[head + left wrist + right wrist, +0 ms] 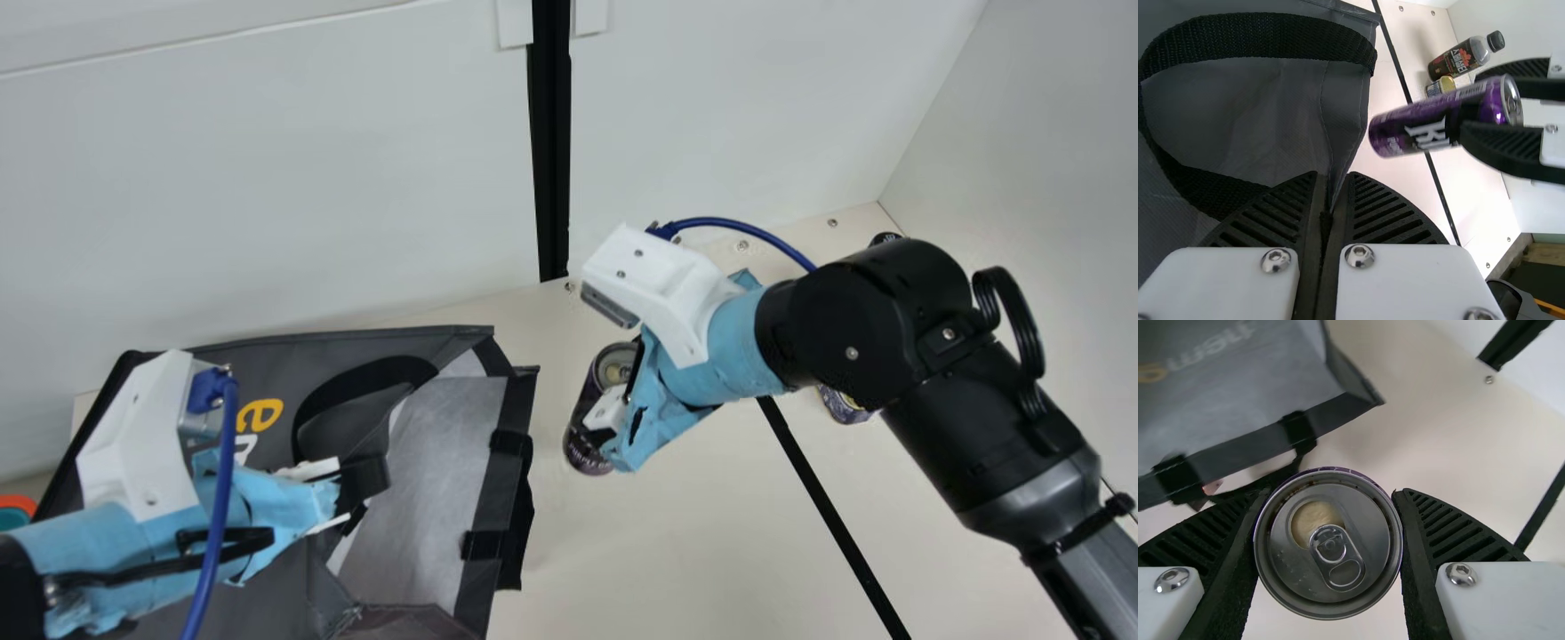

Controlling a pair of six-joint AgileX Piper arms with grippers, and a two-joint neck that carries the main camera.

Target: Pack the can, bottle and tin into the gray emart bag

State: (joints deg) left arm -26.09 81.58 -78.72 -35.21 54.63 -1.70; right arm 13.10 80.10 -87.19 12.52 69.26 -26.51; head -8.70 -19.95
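The likeliest trouble is at the mouth of the gray emart bag (427, 498): the right gripper (1333, 493) has the purple can (1441, 117) clasped between its fingers, above the counter (711, 551) and just outside the bag, and the near rim with its dangling handle (520, 498) could catch the can's end on the way in, knocking it askew or shoving the bag along. The left gripper (1331, 177) has its fingers clenched on a fold of the bag's fabric, which should help, but that is a thin pinch; if the cloth slips out, the soft side may sag across the opening and block the can. Too strong a pull there would tip the bag or narrow the mouth instead. The can itself is smooth and round, held near its lidded end, so a bump on its free end could swivel it in the grasp; its drinking hole looks open, and anything loose inside might come out if it tilts further. Bottle (1461, 60) and tin (1442, 85) both wait on the counter beyond the can, and a wide swing of the right arm (853, 329) risks toppling either
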